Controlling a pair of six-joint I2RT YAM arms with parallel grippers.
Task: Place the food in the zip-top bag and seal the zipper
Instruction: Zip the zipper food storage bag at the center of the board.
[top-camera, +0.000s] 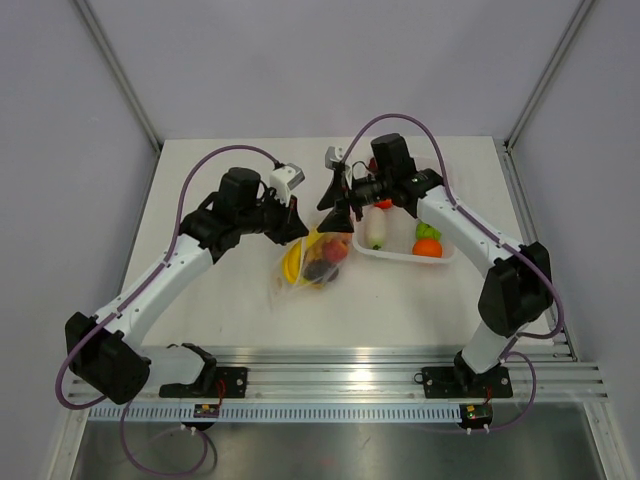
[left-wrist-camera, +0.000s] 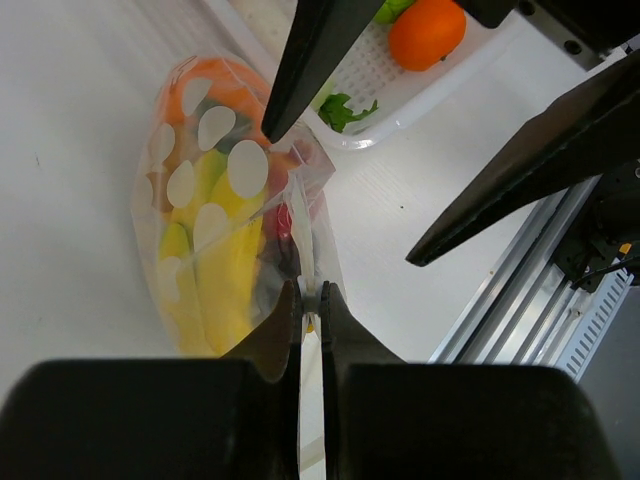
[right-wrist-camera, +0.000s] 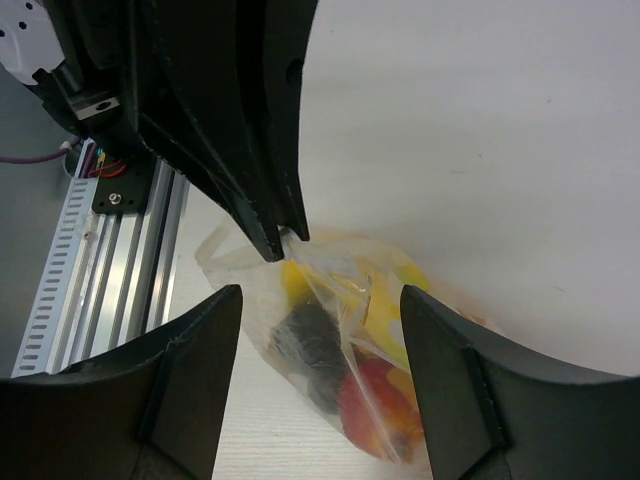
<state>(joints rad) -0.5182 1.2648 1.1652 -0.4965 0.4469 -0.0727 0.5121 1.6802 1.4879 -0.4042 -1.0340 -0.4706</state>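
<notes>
held up by its top edge above the table (top-camera: 230, 190) just beside the one white tray (top-camera: 400, 259), on the tray's side toward the left arm, is one zip-top bag (top-camera: 310, 262), see-through with white blotches. the left gripper (top-camera: 298, 226) is clenched on a fold of the bag's edge, its two fingers (left-wrist-camera: 340, 330) pressed together with only plastic between them. the right gripper (top-camera: 336, 214) hangs over the bag's end nearest the tray, released, its two fingers (right-wrist-camera: 190, 380) spread wide with nothing held.

inside the bag the food shows as yellow bananas (left-wrist-camera: 225, 280), one dark purple piece (right-wrist-camera: 310, 345), one red piece (right-wrist-camera: 375, 395) and one orange piece (left-wrist-camera: 215, 90); how many bananas there are cannot be told through the blotches.

at least five pieces lie in the tray: one orange fruit (top-camera: 427, 248), one green piece (top-camera: 428, 230) touching it, one long white piece (top-camera: 376, 228), and two red bits (top-camera: 383, 203) half hidden under the right arm.

the zipper cannot be picked out, so whether the mouth is sealed cannot be told.
</notes>
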